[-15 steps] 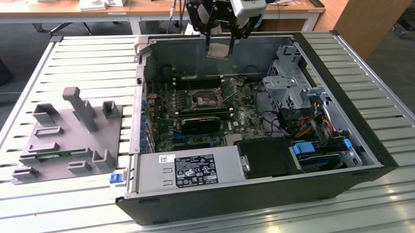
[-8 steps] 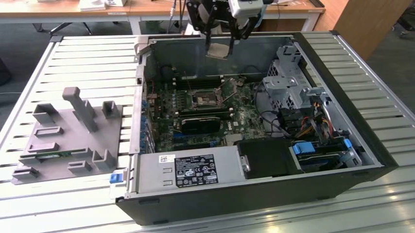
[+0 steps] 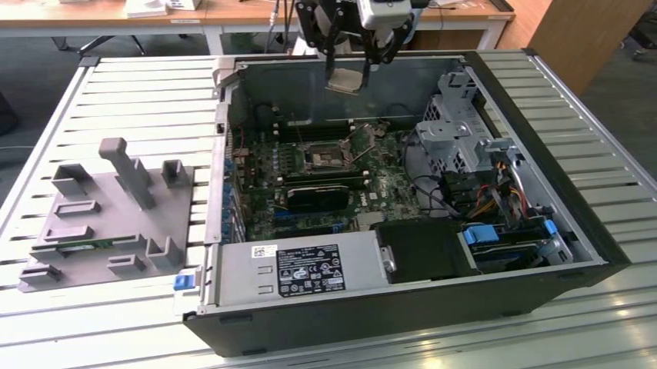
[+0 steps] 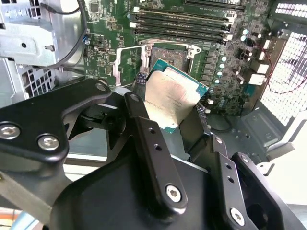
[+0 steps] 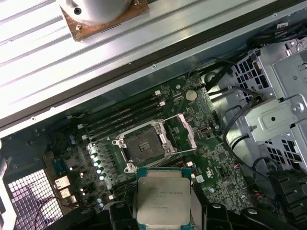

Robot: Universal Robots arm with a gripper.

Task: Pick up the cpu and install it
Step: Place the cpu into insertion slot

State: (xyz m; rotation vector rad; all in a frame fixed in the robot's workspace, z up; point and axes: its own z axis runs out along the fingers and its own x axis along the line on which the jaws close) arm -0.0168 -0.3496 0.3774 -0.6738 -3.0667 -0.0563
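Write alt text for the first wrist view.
The end effector holds the cpu, silver top showing, above an open computer case. On the motherboard beneath, the empty socket has its retention frame swung open.

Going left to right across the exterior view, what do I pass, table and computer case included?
Grey holder block → cpu, held in the gripper → metal drive cage → case's right wall.

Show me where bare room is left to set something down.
Bare table slats: beyond the grey fixture, and beside the case at the exterior view's right. Inside the case it is crowded with board, cables and drive cage; the gripper holds the cpu over it.
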